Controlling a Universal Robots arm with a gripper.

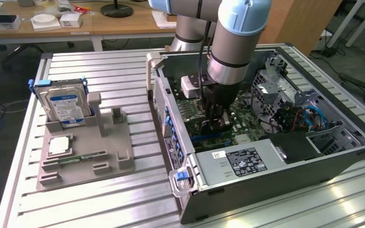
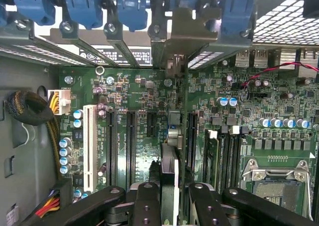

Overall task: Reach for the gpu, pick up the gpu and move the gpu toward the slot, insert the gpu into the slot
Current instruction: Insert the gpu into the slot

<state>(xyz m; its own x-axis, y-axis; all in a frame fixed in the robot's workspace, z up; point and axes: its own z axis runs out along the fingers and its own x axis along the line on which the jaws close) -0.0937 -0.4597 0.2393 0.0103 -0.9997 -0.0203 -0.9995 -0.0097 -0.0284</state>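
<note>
Inside the open computer case (image 1: 189, 190), my gripper (image 1: 215, 119) hangs low over the green motherboard (image 1: 246, 126). It is shut on the gpu (image 2: 169, 171), which the wrist view shows edge-on between the black fingers (image 2: 144, 198), standing upright. The card's silver end bracket (image 2: 172, 42) reaches up to the case's rear openings. Black expansion slots (image 2: 131, 141) run parallel to the card on either side of it. The slot directly under the card is hidden by the card itself. In the exterior view the gpu (image 1: 212, 126) is a dark shape below the fingers, close to the board.
A grey fixture (image 1: 106, 147) on the slatted table holds a hard drive (image 1: 65, 107) and a memory stick (image 1: 74, 157). Inside the case are a power supply (image 1: 243, 161), drive cage (image 1: 277, 80), blue latches (image 2: 79, 7), a cable bundle (image 2: 30, 109) and the processor socket (image 2: 276, 178).
</note>
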